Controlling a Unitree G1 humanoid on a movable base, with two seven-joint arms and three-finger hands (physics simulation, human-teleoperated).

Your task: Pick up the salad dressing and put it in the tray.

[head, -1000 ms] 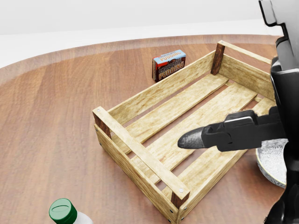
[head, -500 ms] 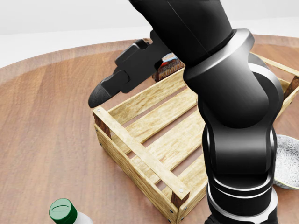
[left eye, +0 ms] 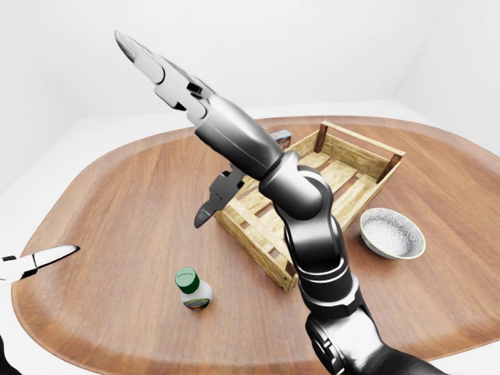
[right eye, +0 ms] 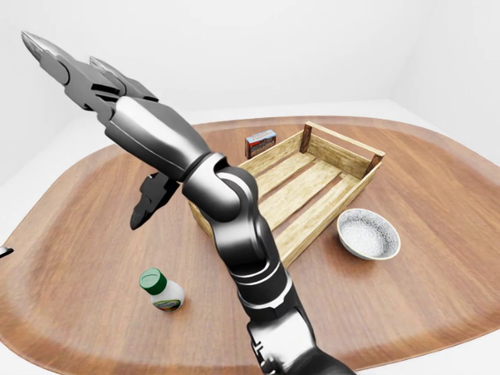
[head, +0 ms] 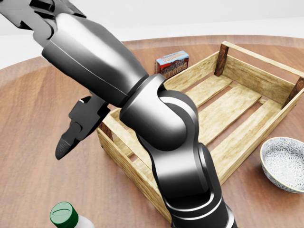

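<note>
- The salad dressing (right eye: 162,291) was seen standing upright on the wooden counter (left eye: 117,195), green cap on top, toward the lower left of the eye views and well apart from the tray (right eye: 312,183).
- No fingers were seen touching the bottle; it had not been picked up, so the task was judged to be barely begun.
- The tray, a slatted wooden crate, was seen holding nothing; the placement was left entirely to be done.
- The right hand (left eye: 156,66) was held high above the counter at the end of a raised arm, with its fingers (left eye: 129,45) stretched out straight and closed on nothing.
- A dark finger-like part (head: 78,128) was seen hanging below that arm, just beside the tray's near-left corner and pointing down toward the counter; it was grasping nothing.
- Of the left hand (left eye: 35,261) only a pale tip was seen at the left edge of the left-eye view, low and apart from the bottle; whether its fingers were released or clenched could not be told.
- A chocolate pudding box (head: 172,65) was seen just beyond the tray's far-left wall, and a patterned bowl (right eye: 367,234) lay on the counter to the tray's right; neither belonged to the task.
- Left to do, by this judgement: a reach down to the bottle, a grasp, a lift, a carry over the tray wall, and a release inside.
</note>
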